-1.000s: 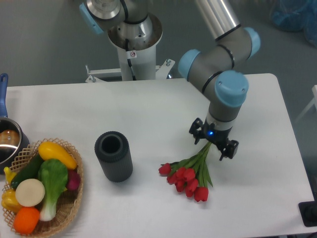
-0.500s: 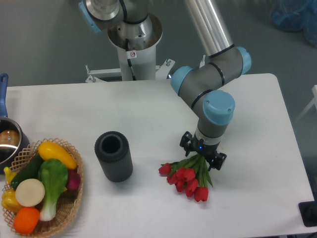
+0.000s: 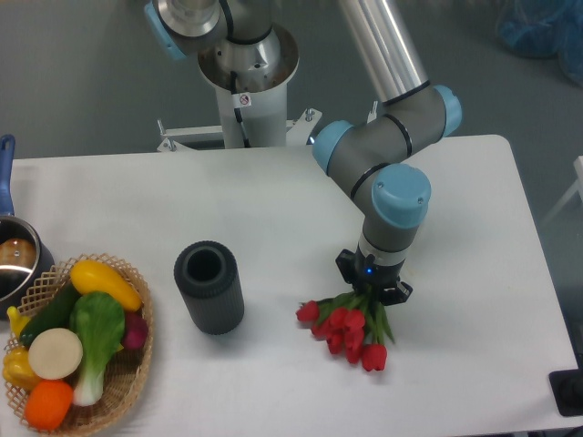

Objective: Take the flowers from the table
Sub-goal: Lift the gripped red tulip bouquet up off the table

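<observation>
The flowers (image 3: 346, 328), a bunch of red tulips with green stems, lie on the white table (image 3: 273, 209) right of centre, heads toward the front. My gripper (image 3: 373, 288) points straight down over the stem end of the bunch. Its fingers stand close together around the green stems, shut on them. The arm's wrist hides the upper part of the stems. I cannot tell whether the bunch still rests on the table.
A dark upright cylinder (image 3: 209, 287) stands left of the flowers. A wicker basket (image 3: 137, 373) with vegetables sits at the front left corner. A pot (image 3: 14, 264) is at the left edge. The robot base (image 3: 246, 82) is at the back.
The gripper moved left and down onto the stems, then its fingers drew together around them. The tulip heads shifted slightly to the right.
</observation>
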Available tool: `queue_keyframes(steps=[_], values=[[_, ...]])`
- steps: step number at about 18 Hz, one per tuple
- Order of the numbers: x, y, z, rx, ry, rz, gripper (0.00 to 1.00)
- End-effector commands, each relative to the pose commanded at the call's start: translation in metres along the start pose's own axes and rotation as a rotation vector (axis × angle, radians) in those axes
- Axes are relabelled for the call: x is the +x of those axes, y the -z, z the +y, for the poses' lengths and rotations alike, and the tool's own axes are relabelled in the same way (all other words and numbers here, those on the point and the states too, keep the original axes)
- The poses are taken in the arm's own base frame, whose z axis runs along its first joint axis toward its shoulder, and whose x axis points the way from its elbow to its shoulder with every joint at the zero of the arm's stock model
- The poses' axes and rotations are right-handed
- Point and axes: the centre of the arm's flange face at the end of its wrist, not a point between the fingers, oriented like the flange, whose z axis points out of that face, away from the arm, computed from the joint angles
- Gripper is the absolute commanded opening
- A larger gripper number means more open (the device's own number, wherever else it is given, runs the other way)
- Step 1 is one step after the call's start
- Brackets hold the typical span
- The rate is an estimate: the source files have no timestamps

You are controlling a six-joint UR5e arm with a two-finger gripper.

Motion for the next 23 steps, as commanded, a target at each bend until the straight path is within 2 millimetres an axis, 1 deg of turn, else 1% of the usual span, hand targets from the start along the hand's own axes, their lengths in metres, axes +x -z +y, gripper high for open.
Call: queue_keyframes(steps=[3,6,7,9,12,14,16,18,20,23], values=[[-0.010,0.024,0.001,0.009,0.007,-0.039,0.00],[-0.019,0.054,0.014,0.016,0.032,-0.067,0.00],[-0.022,0.061,0.015,0.015,0.036,-0.066,0.00],[-0.034,0.076,0.019,0.003,0.054,-0.043,0.00],[-0.046,0.094,0.014,0.002,0.047,-0.042,0.00],[-0.055,0.102,0.012,0.006,0.031,-0.062,0.00],[-0.065,0.105,0.012,-0.019,0.009,-0.073,0.00],[-0.077,0.112,0.022,-0.049,0.009,-0.057,0.00],[-0.086,0.119,0.021,-0.076,-0.026,-0.043,0.00],[-0.099,0.123,0.033,-0.115,-0.028,-0.036,0.00]])
